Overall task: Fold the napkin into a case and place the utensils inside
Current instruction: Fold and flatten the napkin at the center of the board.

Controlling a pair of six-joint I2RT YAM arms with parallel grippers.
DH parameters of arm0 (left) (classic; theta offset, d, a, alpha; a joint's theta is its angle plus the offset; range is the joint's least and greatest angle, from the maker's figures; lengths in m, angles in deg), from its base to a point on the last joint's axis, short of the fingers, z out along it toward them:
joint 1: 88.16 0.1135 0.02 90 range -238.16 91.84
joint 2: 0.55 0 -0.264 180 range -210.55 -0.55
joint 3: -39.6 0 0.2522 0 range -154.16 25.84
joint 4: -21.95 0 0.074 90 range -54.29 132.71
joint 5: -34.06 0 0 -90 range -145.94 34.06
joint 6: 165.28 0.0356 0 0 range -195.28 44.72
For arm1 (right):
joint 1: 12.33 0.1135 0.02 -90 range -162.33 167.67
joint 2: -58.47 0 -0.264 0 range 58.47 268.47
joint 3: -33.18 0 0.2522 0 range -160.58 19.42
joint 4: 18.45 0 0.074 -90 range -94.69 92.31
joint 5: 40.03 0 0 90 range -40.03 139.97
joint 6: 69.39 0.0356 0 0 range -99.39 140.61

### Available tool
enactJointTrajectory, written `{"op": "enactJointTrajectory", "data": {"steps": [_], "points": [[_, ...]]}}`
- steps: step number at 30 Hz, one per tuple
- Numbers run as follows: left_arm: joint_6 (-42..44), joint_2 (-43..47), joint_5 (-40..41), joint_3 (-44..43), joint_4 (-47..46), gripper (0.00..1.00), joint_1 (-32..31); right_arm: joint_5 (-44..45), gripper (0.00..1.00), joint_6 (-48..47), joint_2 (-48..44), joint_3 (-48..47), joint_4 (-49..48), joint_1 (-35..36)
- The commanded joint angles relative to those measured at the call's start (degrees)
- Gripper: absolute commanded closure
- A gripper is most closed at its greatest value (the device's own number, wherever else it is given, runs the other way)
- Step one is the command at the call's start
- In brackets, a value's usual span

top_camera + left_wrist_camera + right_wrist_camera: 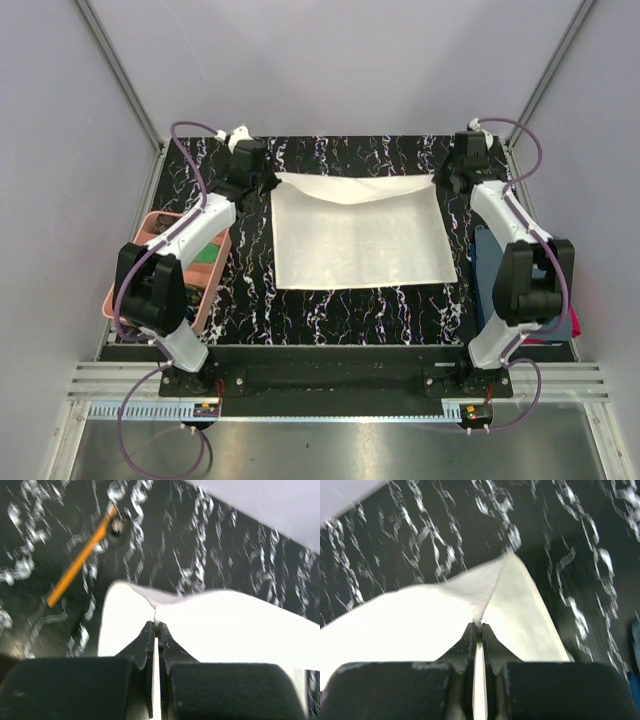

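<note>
The cream napkin (360,240) lies spread on the black marbled mat, its far edge lifted and sagging between both arms. My left gripper (268,181) is shut on the napkin's far left corner (156,611), the cloth pinched between the fingertips. At the far right corner (482,620) my right gripper (441,180) is shut on the napkin too. In the left wrist view an orange-handled stick (80,557) with a black end lies on the mat beyond the napkin. The spoon lies beside the stick.
A pink compartment tray (160,262) sits at the left mat edge under the left arm. A dark blue towel (490,270) lies along the right edge beneath the right arm, with something pink (552,336) by its near end. Grey walls close in behind.
</note>
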Motion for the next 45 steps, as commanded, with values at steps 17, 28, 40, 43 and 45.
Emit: {"op": "enactJointTrajectory", "data": {"steps": [17,28,40,43,45], "points": [[-5.7,21.5,-2.5,25.2,12.7,1.0,-10.9,6.4,1.0,8.3,-27.0,30.4,17.6,-0.4],[-6.0,27.3,-0.1,32.0,13.5,1.0,-11.0,9.1,1.0,10.4,-29.3,34.1,21.2,-0.3],[-6.5,24.8,-0.2,35.0,12.5,1.0,-11.3,12.5,1.0,15.4,-22.9,34.8,24.2,-0.3],[-6.6,23.3,-1.1,35.1,12.2,1.0,-11.3,14.0,1.0,15.5,-21.9,35.1,23.6,-0.3],[-6.8,22.7,-1.7,35.1,11.9,1.0,-11.5,15.3,1.0,15.2,-20.4,34.7,23.3,-0.4]]}}
